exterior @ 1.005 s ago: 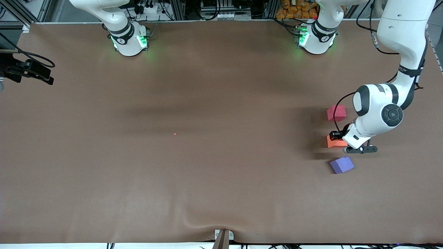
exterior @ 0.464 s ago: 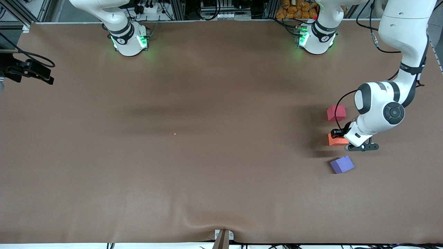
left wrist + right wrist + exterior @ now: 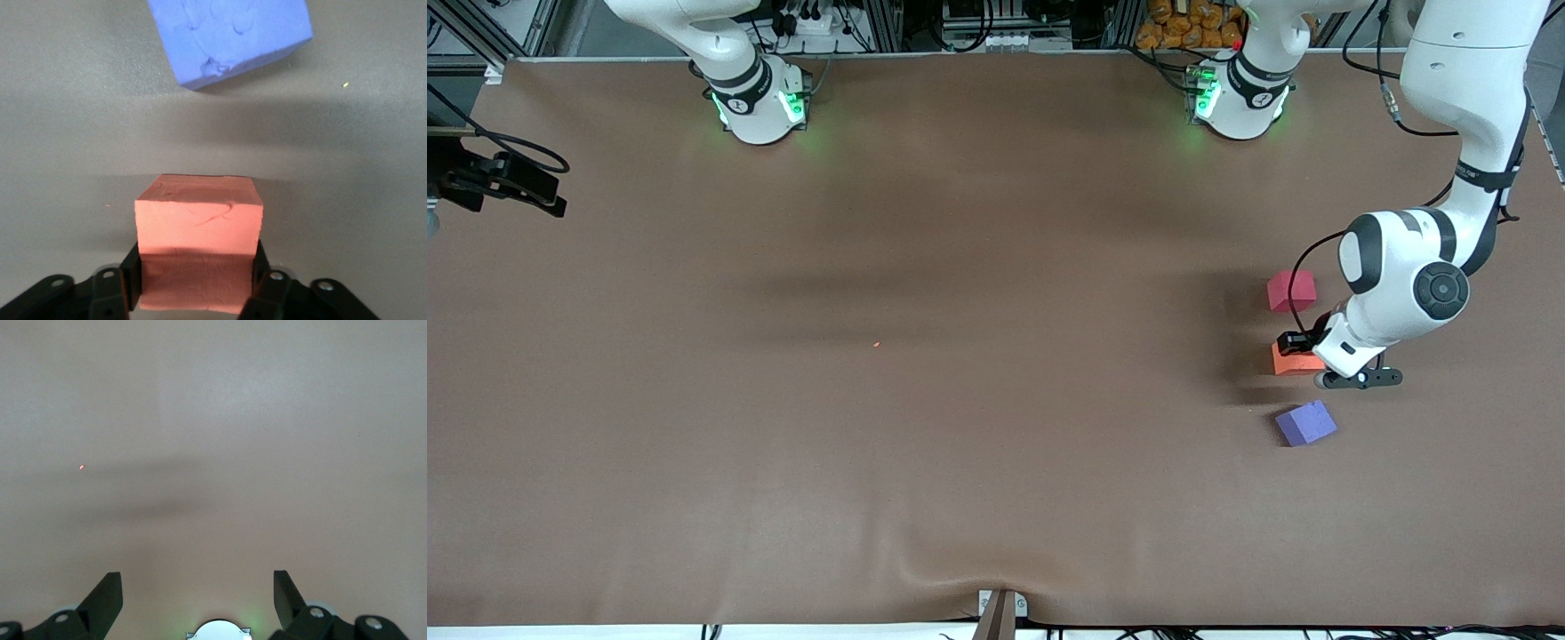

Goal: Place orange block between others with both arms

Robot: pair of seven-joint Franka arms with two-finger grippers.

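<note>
Orange block [image 3: 197, 248] | between left gripper [image 3: 197, 283] fingers [image 3: 131, 273] | touching both

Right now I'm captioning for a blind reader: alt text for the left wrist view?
The left hand has its fingers at either side of the orange block on the brown table. A purple-blue block lies apart from it.

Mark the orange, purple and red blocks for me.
orange block [image 3: 198, 230]: left wrist view, middle of its facing side.
purple block [image 3: 1305, 422]: front view, top face.
red block [image 3: 1291, 290]: front view, top face.
</note>
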